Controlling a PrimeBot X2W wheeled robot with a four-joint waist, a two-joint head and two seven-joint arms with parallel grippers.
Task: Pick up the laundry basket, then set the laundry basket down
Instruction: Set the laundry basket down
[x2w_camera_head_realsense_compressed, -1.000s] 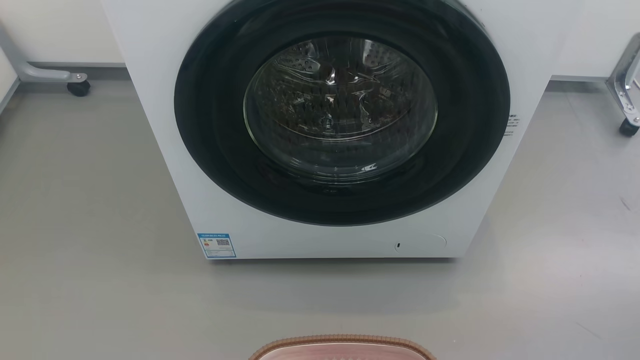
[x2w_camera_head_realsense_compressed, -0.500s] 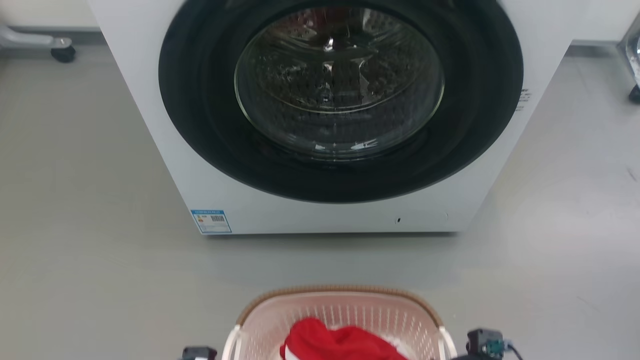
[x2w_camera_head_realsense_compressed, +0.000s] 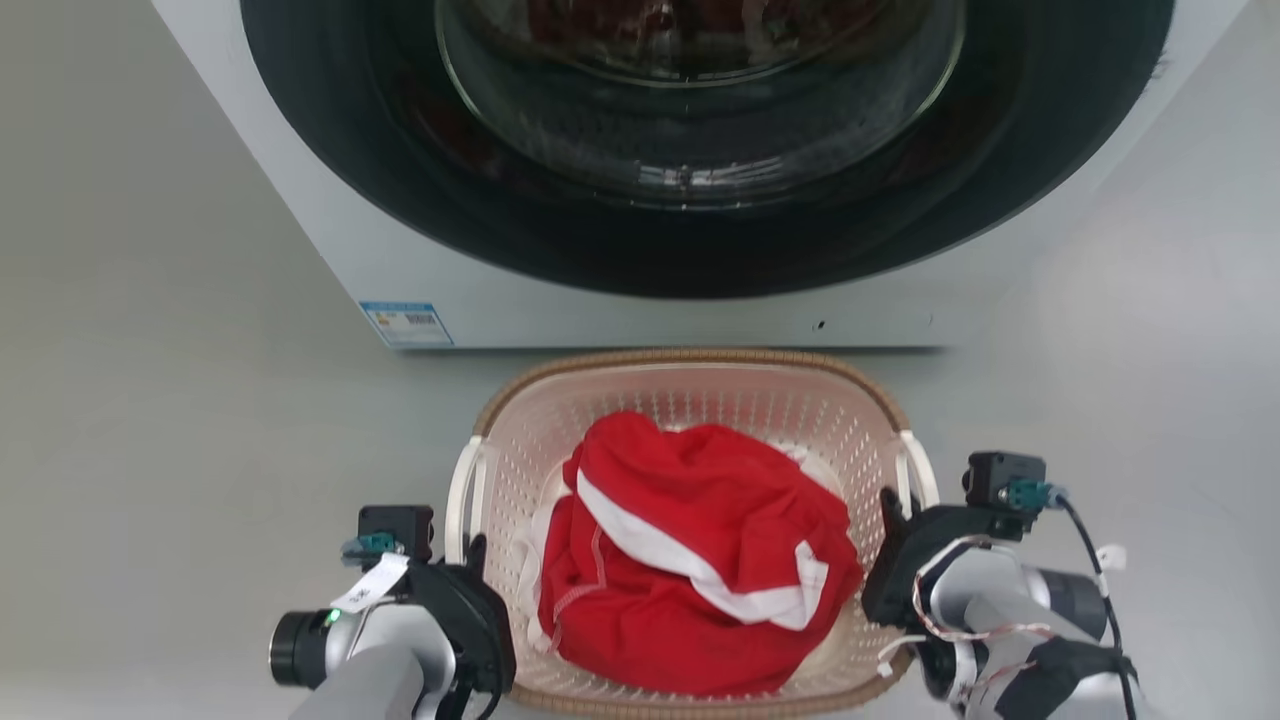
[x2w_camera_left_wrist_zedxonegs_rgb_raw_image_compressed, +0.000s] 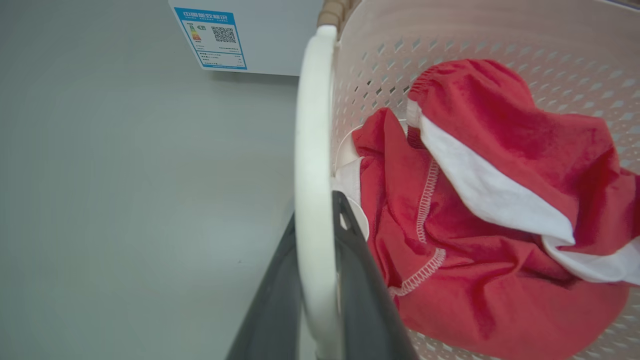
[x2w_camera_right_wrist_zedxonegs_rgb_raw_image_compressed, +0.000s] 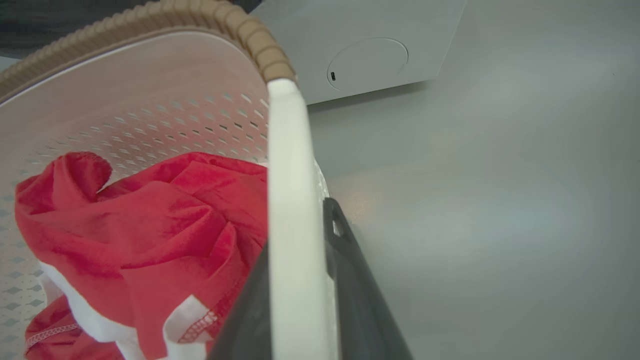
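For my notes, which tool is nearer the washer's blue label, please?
Left. The left tool grips the basket's left handle, below the label; the right tool grips the opposite handle.

Pale grey floor (x2w_camera_head_realsense_compressed: 150, 420), smooth and matte, with a soft sheen toward the right. Carries a white front-loading washing machine (x2w_camera_head_realsense_compressed: 620, 315), standing flat on it with a thin shadow along the base. On the machine's lower front, a blue-edged label (x2w_camera_head_realsense_compressed: 405, 323) with a QR code at the left corner and a round service flap (x2w_camera_right_wrist_zedxonegs_rgb_raw_image_compressed: 367, 64) at the right. Just in front of the machine, close to its base, a cream perforated laundry basket (x2w_camera_head_realsense_compressed: 690, 358) with a brown woven-look rim and white side handles, holding red and white clothing (x2w_camera_head_realsense_compressed: 700, 540). Cannot tell whether the basket rests on the floor or hangs just above it.
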